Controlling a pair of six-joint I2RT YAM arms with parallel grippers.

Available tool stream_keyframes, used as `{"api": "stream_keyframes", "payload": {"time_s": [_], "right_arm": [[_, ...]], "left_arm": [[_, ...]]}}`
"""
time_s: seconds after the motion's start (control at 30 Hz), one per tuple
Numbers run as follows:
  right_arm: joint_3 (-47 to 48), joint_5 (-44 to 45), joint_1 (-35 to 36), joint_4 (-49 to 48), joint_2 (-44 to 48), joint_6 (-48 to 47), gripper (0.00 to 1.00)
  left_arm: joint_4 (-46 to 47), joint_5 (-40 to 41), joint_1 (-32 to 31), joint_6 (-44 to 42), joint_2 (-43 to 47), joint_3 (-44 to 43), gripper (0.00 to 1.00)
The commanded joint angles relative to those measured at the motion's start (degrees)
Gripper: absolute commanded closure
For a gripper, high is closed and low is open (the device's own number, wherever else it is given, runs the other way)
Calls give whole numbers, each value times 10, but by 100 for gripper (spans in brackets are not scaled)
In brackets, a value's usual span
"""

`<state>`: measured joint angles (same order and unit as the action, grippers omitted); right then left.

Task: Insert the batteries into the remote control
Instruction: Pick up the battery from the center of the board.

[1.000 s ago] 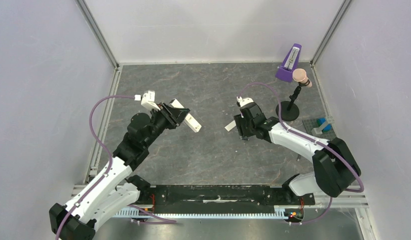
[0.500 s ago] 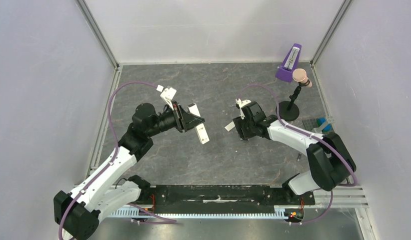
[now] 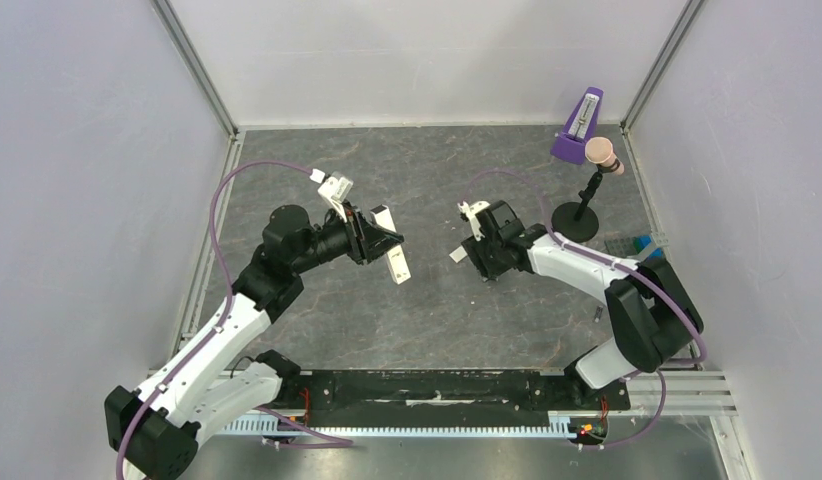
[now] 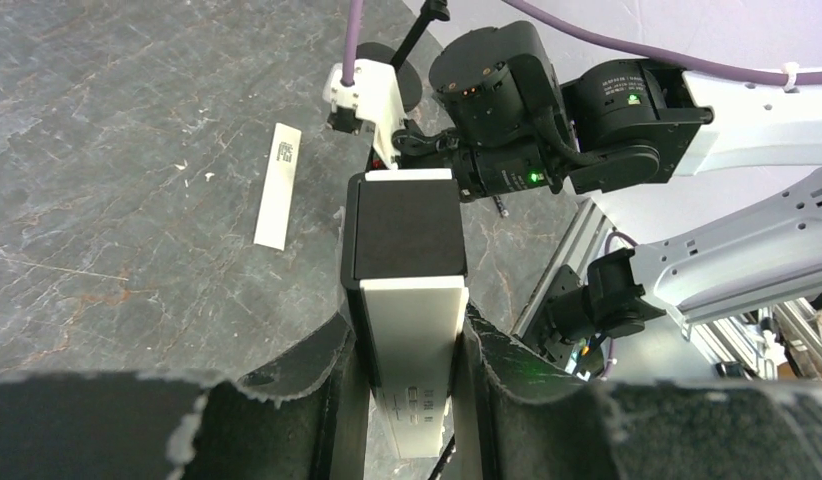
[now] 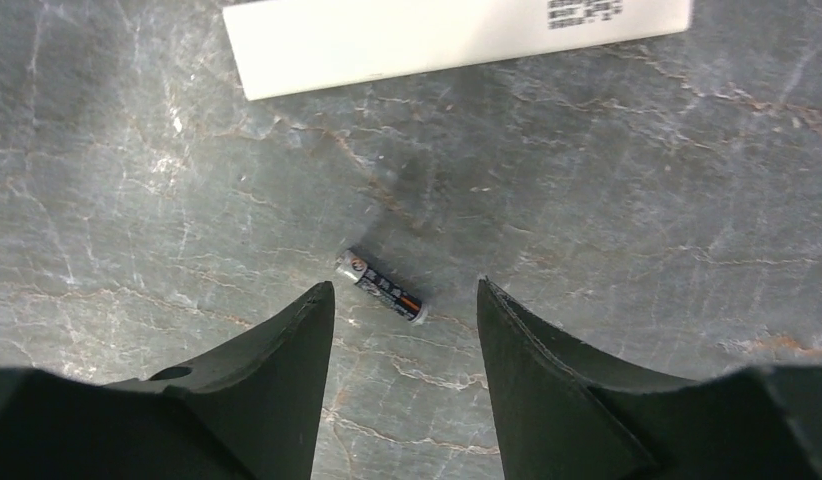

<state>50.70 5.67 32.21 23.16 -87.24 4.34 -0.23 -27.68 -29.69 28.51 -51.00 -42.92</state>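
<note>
**Top external.** My left claw is clamped across the white remote control, which it carries clear of the desk, long axis running roughly near to far. My right claw points down at the desk near the centre. The white cover strip lies flat just beside it. I cannot tell the right claw's spread from here. A purple metronome stands in the far right corner.

**Left wrist.** The remote control sits pinched between both fingers, with the dark rectangular recess facing the camera. The cover strip lies on the desk to the left, well apart from the remote.

**Right wrist.** The right claw is spread wide and grips nothing. One dark battery lies on the desk in the gap between the fingers, slanted and touching neither. The cover strip lies flat beyond it, near the top edge.
</note>
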Motion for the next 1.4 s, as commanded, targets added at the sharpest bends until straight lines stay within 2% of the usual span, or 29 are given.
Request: {"api": "stream_keyframes", "payload": {"time_s": [0.0,0.33,0.43,0.5,0.57,0.8,0.93,1.0,1.17,1.37], "right_arm": [[8,-18,14,11,-19,-25,43],[16,3,22,14,-62,-9,49],[20,10,22,21,-72,3,56],[20,17,22,21,-72,11,72],[19,19,22,22,-71,19,79],[10,8,21,11,-69,46,81],[2,6,22,6,-80,59,66],[-1,5,22,6,-85,61,66],[-3,-1,21,4,-82,67,92],[28,-12,21,0,-24,89,99]], "left_arm": [[10,12,3,-39,1,-31,98],[9,14,8,-58,-4,-35,98],[9,13,11,-61,-6,-35,98],[9,10,13,-62,-7,-35,98],[9,8,14,-62,-8,-35,98],[11,1,17,-58,-8,-30,98],[16,2,18,-52,-3,-24,98],[19,1,18,-48,-2,-21,98],[39,2,19,-31,4,-7,98],[97,14,19,19,10,22,98]]}}
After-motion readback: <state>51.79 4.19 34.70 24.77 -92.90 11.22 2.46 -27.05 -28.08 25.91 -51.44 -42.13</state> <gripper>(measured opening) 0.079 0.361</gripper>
